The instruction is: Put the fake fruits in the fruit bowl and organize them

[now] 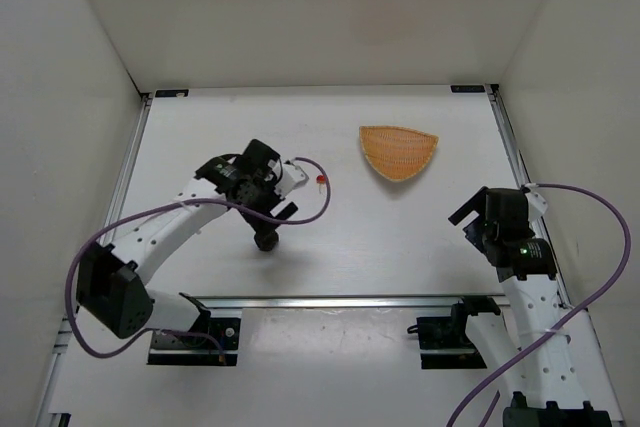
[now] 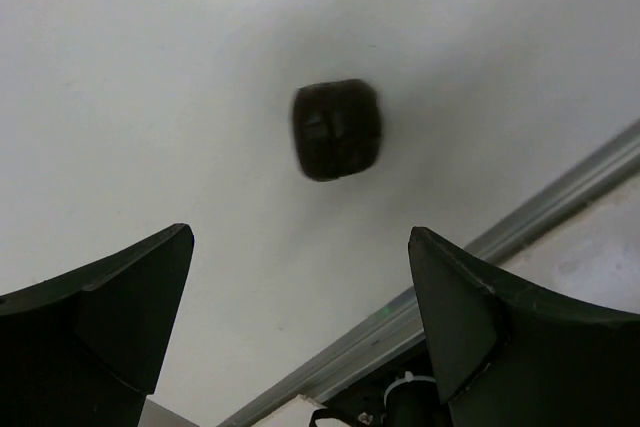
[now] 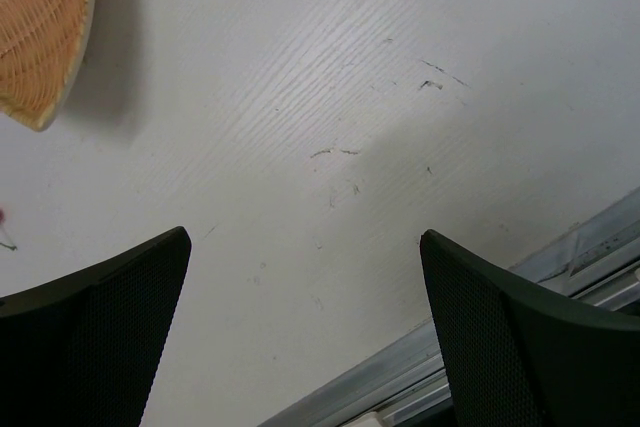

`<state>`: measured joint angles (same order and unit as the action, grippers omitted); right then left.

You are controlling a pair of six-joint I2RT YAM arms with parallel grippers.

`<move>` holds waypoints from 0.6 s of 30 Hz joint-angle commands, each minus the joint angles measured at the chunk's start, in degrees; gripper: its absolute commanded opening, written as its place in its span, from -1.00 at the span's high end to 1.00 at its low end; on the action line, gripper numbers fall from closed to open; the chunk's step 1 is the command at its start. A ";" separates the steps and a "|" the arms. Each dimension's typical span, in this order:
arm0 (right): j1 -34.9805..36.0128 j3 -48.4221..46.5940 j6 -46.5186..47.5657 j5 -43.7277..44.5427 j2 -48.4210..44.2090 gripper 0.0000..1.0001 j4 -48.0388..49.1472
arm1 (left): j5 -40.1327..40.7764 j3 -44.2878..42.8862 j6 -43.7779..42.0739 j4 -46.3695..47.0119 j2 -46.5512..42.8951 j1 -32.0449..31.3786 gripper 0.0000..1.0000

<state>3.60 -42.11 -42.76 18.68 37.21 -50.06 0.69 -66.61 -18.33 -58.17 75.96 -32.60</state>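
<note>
The dark bumpy fruit [image 1: 265, 239] lies on the white table, just in front of my left gripper [image 1: 275, 212]. In the left wrist view that dark fruit [image 2: 336, 129] sits beyond the open left gripper [image 2: 300, 237], apart from both fingers. The tiny red ball with a stem [image 1: 320, 179] rests to the right of the left wrist. The orange woven fruit bowl [image 1: 398, 150] lies further right and holds nothing; its edge [image 3: 40, 27] shows in the right wrist view's top left corner. My right gripper [image 3: 305, 237] is open over bare table, near the front right [image 1: 472, 222].
A metal rail [image 1: 340, 300] runs along the table's near edge, seen in both wrist views [image 2: 560, 197] [image 3: 560, 257]. White walls close the table in on the left, back and right. A purple cable [image 1: 310, 209] loops beside the left wrist.
</note>
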 commanded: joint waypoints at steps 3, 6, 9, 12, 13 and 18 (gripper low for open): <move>0.01 1.23 1.72 -2.07 -0.30 -1.00 2.25 | -4.64 -2.21 -2.85 -2.04 6.12 -4.23 -1.00; 0.54 1.24 1.72 -2.07 -0.91 -1.00 2.25 | -4.64 0.16 -2.85 -1.42 10.42 -4.23 -1.00; 0.54 1.24 2.25 -2.07 -1.53 -1.00 2.25 | -5.17 2.44 -2.85 0.15 12.10 -4.23 -1.00; 0.54 1.77 2.25 -2.07 -2.06 -1.00 2.25 | -3.60 3.50 -1.46 3.85 14.56 -4.23 -1.00; 0.54 1.77 2.25 -2.07 -2.06 -1.00 2.25 | -2.37 3.50 -0.75 4.55 16.22 -4.23 -1.00; 0.54 1.77 2.77 -2.07 -2.58 -1.00 2.25 | -2.36 2.89 0.40 5.87 19.84 -2.92 -1.00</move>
<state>3.86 -40.58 -41.36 16.91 35.55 -49.12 -2.02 -63.20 -18.96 -54.81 96.07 -36.42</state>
